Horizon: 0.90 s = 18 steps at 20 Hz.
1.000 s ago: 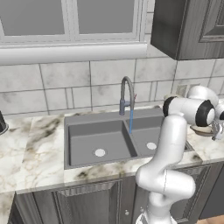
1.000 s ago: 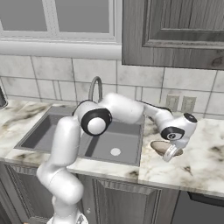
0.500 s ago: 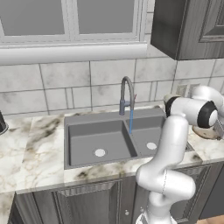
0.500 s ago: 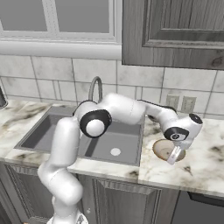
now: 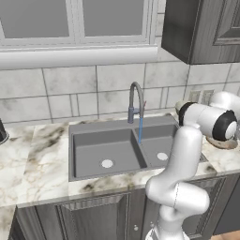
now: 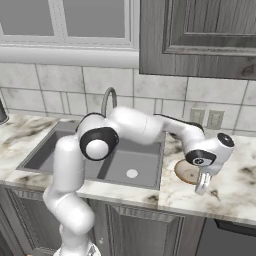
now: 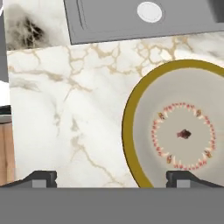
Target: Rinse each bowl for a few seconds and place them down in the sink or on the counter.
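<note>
One bowl [image 7: 183,131] lies flat on the marble counter [image 7: 65,109] just right of the sink [image 7: 109,19]; it has a golden-tan rim and a grey inside with a ring of reddish specks. My gripper [image 7: 111,175] hovers by the bowl's right front rim, open, with the fingertips [image 7: 43,176] far apart and nothing clamped. From the right base view the bowl [image 6: 186,171] rests beside the hand [image 6: 202,184]. In the left base view the bowl [image 5: 224,143] peeks out behind the arm. A thin blue stream of water [image 5: 140,126] falls from the faucet [image 5: 136,93] into the right basin.
The double sink [image 6: 135,161] sits left of the bowl, with a pale drain [image 7: 149,12] in the near basin. Wall outlets [image 6: 215,119] and tiles stand behind the counter. A dark upper cabinet [image 6: 200,35] hangs above. Bare marble [image 6: 235,187] stretches right of the bowl.
The hand has come down and turned the bowl from tilted to flat on the counter right of the sink. The fingers now stand apart around its rim.
</note>
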{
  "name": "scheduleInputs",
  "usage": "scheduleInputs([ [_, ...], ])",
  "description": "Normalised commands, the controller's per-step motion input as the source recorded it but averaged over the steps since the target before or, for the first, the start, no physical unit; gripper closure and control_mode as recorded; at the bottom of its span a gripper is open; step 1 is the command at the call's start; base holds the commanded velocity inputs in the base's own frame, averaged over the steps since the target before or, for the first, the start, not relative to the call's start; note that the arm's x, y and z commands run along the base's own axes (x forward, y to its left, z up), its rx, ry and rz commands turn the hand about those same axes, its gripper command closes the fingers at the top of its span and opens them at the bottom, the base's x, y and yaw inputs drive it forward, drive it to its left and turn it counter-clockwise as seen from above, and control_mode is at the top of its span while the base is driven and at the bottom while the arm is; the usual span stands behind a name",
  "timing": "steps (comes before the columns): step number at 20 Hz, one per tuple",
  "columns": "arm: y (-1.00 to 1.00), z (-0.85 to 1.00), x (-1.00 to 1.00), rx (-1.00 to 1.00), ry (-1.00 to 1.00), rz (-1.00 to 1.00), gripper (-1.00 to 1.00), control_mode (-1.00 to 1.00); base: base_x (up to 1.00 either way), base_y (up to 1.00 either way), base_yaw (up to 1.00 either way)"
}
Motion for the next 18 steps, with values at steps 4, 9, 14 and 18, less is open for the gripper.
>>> scheduleInputs([
  [4, 0.06, 0.62, -0.21, 0.0, -0.07, 0.09, -1.0, -1.0, 0.0, 0.0, 0.0],
  [9, 0.19, 0.53, -0.21, 0.0, -0.1, 0.02, -1.0, -1.0, 0.0, 0.0, 0.0],
  [14, 0.23, 0.53, -0.14, 0.0, -0.15, 0.0, -1.0, -1.0, 0.0, 0.0, 0.0],
  [18, 0.25, 0.39, -0.15, -0.01, -0.2, -0.03, -1.0, -1.0, 0.0, 0.0, 0.0],
])
